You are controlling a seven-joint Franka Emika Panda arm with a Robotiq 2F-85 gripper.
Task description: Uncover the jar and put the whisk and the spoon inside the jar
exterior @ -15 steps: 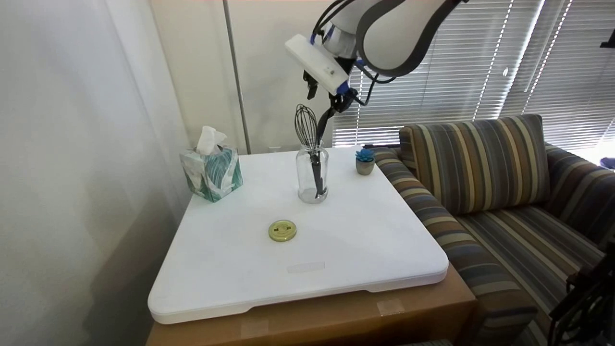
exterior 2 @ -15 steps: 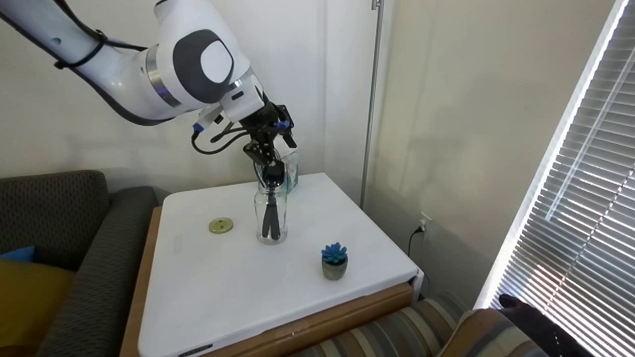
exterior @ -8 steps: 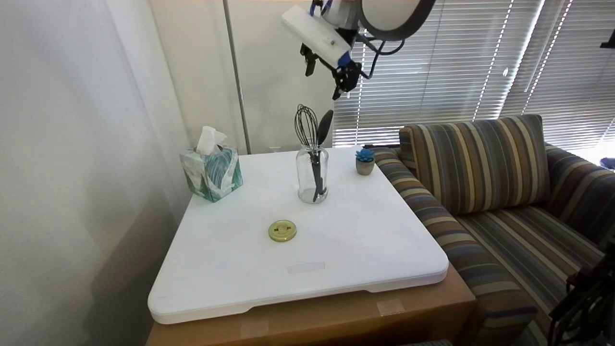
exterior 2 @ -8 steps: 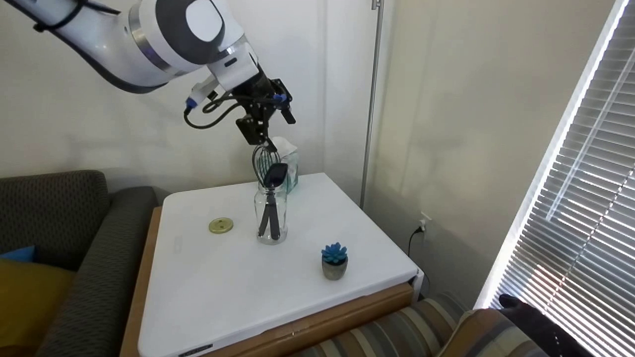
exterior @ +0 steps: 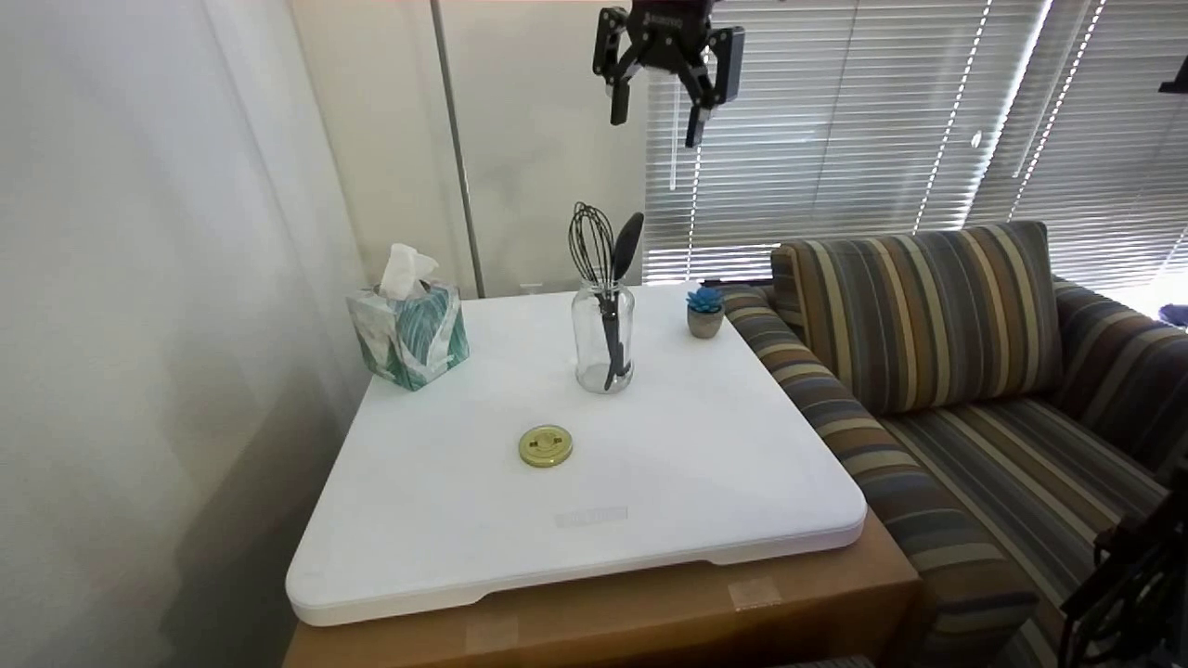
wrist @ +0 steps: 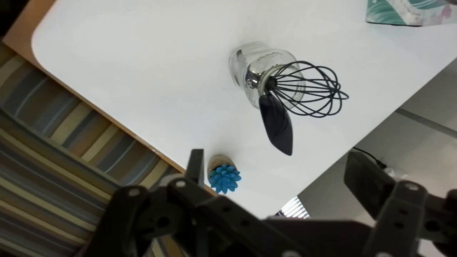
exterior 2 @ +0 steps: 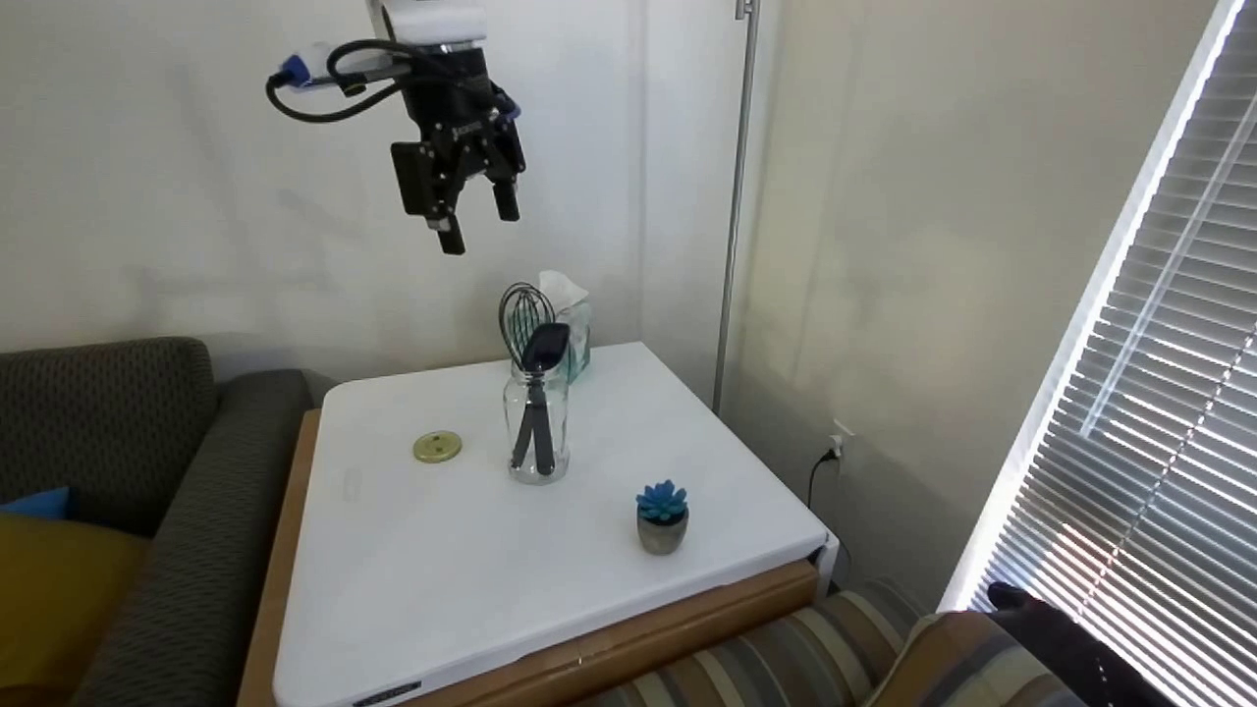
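The clear glass jar point(exterior: 588, 348) stands upright and uncovered on the white table. Inside it lean the whisk point(exterior: 591, 243), wire loops up, and the black spoon point(exterior: 628, 243), broad head up; both handles reach down into the glass. In the wrist view the spoon point(wrist: 277, 126) and whisk point(wrist: 314, 89) jut from the mouth of the jar point(wrist: 255, 62) in different directions. The yellow-green lid point(exterior 2: 437, 447) lies flat on the table, apart from the jar. High above the utensils my gripper point(exterior: 656, 125) hangs with its jaws wide apart and nothing between them.
A teal tissue box point(exterior: 413, 334) sits at the table's edge by the wall. The small potted blue succulent point(exterior 2: 662, 516) stands near another edge of the white table point(exterior 2: 442, 560). A striped armchair point(exterior: 910, 315) adjoins the table.
A second ago my gripper was at the spoon's head. It has let go, risen well clear and turned more upright. The spoon has settled slightly and stays in the jar.
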